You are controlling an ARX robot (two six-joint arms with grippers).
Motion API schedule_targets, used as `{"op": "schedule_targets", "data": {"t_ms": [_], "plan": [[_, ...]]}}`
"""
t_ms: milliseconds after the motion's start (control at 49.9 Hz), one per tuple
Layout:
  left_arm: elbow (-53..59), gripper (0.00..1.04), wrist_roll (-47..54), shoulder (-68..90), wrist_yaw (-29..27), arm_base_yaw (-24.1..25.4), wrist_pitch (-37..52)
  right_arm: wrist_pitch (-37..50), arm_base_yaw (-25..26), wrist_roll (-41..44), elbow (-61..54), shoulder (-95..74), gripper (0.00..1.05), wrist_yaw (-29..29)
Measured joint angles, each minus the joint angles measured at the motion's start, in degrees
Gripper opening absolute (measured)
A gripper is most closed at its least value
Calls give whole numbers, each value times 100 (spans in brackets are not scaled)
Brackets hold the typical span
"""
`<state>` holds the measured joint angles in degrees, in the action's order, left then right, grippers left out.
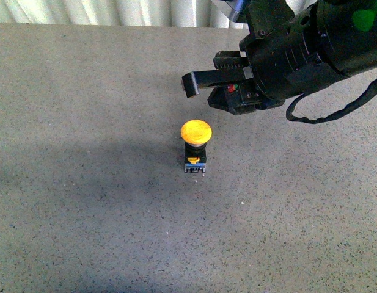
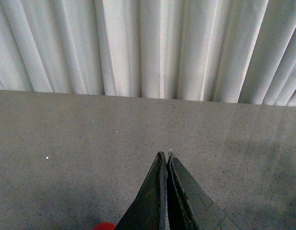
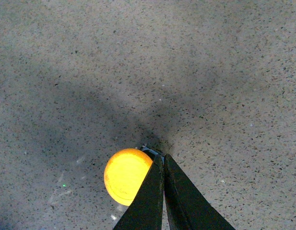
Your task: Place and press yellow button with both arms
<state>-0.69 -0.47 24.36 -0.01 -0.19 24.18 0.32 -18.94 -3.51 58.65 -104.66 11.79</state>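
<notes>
So the yellow button (image 1: pixel 195 132) is standing upright on the grey speckled tabletop (image 1: pixel 84 201), domed cap up, black body and blue-and-orange base under it. Nothing has hold of it. I'd call the "place" half done, since it sits on its own base.

The press looks like what's left. The right gripper (image 3: pixel 158 160) has its fingers closed flat against each other and is carrying nothing. The button sits just off its tips. In the right wrist view the cap peeks out right beside the closed fingers, and in the front view the tips hang a bit beyond the button and higher up. I can't say for sure there's no contact, but it reads as a gap to me. My guess is those closed tips need to get over the cap and push down.

The left gripper (image 2: pixel 165 160) is pinched together too and empty. The button isn't in its view at all, just bare table and the white pleated curtain (image 2: pixel 148 48), so it's well off from the action. A red bit (image 2: pixel 105 226) shows under it, no idea what that is.

Nothing crowds the button. The black cable (image 1: pixel 325 115) looping off the right arm hangs well clear.
</notes>
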Motion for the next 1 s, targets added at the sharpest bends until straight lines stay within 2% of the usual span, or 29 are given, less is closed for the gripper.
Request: {"op": "schedule_targets", "data": {"t_ms": [341, 762, 883, 1003], "plan": [[0, 1, 0, -817, 0, 0, -793, -76, -175, -146, -2, -4, 1, 308], [0, 1, 0, -1410, 0, 0, -1390, -125, -210, -170, -20, -129, 1, 258], [-2, 1, 2, -2096, 2, 0, -2271, -138, -212, -181, -31, -140, 1, 256], [-2, 1, 2, -2328, 2, -2, -2382, -155, -210, -184, -37, -157, 1, 229]]}}
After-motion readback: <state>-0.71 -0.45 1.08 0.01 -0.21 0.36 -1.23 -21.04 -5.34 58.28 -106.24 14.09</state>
